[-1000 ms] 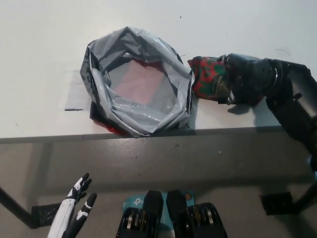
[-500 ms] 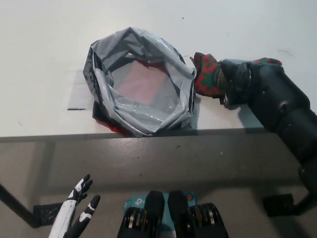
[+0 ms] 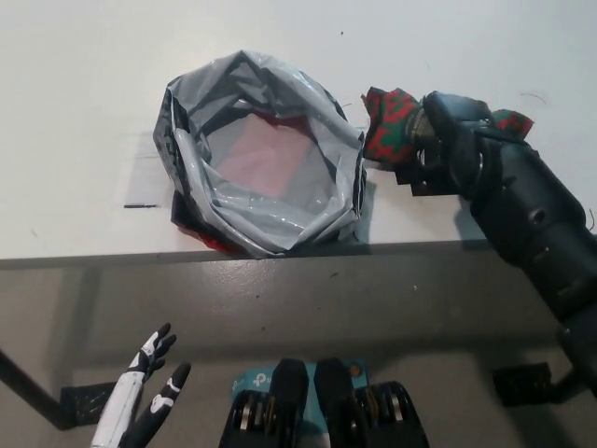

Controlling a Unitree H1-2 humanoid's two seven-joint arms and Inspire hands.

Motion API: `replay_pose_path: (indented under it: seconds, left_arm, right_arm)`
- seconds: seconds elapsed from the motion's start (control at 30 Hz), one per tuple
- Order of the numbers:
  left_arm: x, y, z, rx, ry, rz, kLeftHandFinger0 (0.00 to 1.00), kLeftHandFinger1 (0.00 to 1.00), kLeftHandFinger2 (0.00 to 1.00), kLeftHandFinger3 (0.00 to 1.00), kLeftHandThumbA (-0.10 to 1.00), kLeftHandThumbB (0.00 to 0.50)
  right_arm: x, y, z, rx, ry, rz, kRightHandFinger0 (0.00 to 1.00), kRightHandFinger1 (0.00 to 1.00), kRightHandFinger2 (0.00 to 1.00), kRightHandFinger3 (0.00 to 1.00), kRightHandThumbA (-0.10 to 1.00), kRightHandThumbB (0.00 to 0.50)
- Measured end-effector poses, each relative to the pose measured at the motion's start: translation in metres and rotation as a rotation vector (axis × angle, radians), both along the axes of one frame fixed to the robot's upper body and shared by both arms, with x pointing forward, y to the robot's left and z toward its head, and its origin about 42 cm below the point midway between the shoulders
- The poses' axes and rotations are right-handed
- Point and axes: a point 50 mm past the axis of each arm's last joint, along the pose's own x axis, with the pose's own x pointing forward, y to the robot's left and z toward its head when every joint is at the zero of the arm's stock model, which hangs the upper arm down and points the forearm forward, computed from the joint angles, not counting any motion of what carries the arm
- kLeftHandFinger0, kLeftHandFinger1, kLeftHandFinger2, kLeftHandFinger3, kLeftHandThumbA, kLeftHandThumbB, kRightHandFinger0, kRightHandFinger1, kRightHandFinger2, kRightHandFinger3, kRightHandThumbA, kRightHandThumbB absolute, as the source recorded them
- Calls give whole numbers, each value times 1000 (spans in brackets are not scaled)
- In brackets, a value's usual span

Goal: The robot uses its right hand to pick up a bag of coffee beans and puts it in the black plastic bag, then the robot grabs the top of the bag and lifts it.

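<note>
Right hand grips the coffee bag beside the open plastic bag.

The black right hand point(image 3: 438, 140) is closed around the red-and-green bag of coffee beans point(image 3: 390, 123), holding it just off the white desk point(image 3: 75, 75), right beside the rim of the black plastic bag point(image 3: 191, 201). That bag sits near the desk's front edge with its mouth wide open and its grey lining turned out; a pinkish patch shows at its bottom. The white left hand point(image 3: 149, 383) hangs below the desk edge at lower left, fingers spread, holding nothing.
</note>
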Motion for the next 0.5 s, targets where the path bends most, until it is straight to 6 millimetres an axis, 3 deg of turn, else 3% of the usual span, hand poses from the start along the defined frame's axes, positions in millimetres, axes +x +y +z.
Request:
replay_pose_path:
  seconds: [0.13,0.17,0.2,0.23,0.3,0.5]
  left_arm:
    - [2,0,2,4,-7,-3,946,987,956,1000,878,157]
    - [3,0,3,7,-10,-4,881,957,942,1000,870,156]
    - [4,1,3,9,-11,-4,832,928,932,1000,863,153]
    - [4,1,3,10,-13,-5,832,928,932,1000,863,153]
    - [6,0,4,10,-16,-7,783,902,923,1000,859,146]
    - [8,1,6,13,-23,-9,742,861,893,1000,859,153]
  right_arm:
    - [-3,-8,-7,92,-58,-17,0,262,529,491,18,168]
    - [-3,-11,-9,128,-77,-26,0,235,528,498,-76,168]
    - [-4,-12,-9,143,-86,-28,0,236,587,567,-99,163]
    - [-4,-14,-10,175,-103,-30,0,236,587,567,-99,163]
    - [-4,-17,-10,209,-120,-35,0,257,661,658,-100,162]
    - [-7,-27,-12,296,-175,-38,0,286,723,697,-100,171]
